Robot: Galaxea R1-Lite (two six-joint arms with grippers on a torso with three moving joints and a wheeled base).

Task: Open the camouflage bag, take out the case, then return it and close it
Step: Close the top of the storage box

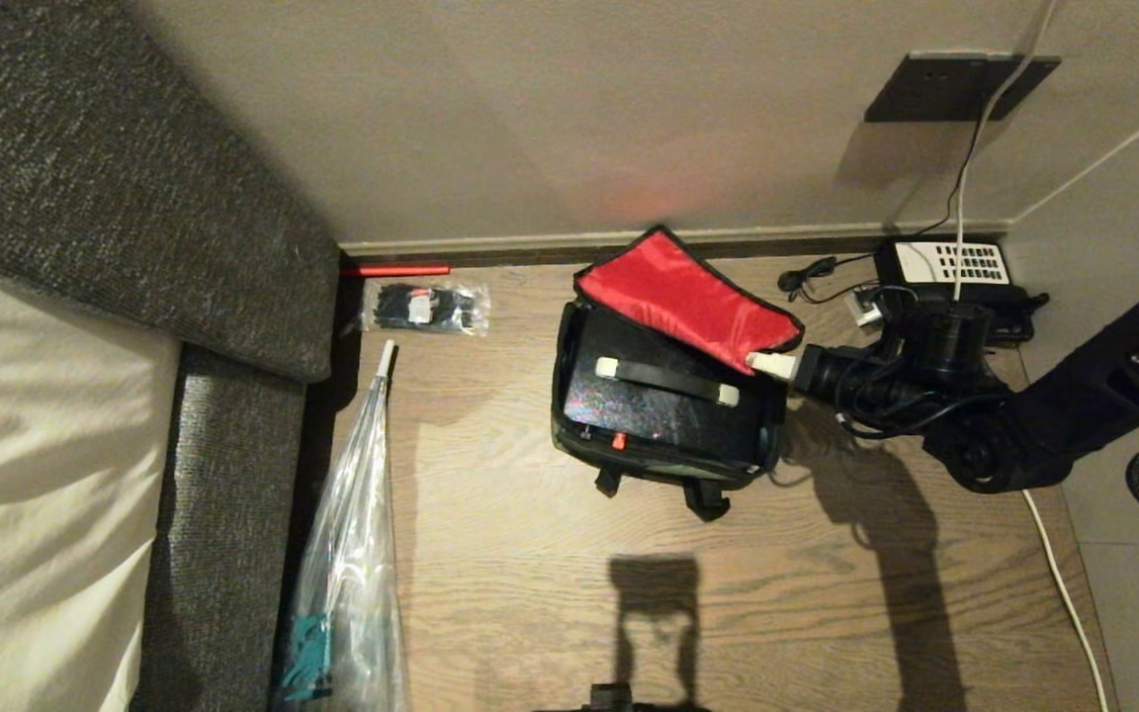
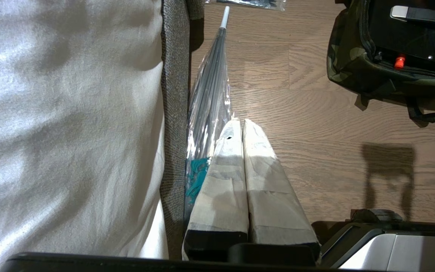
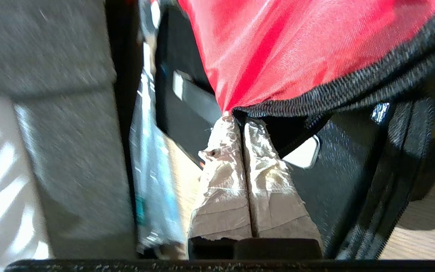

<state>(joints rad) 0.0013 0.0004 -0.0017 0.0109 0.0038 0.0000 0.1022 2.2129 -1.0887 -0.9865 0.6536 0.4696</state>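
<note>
Red-lined camouflage bag [image 1: 668, 396], lid raised

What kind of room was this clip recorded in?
Most likely a hotel room or bedroom, seen from above. A bed with white bedding and a grey upholstered frame stands beside wood flooring, and a black telephone with a white keypad sits on the floor by the wall.

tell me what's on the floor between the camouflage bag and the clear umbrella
Nothing: in the head view only bare wood floor lies between the camouflage bag and the clear umbrella. The left wrist view agrees.
</note>
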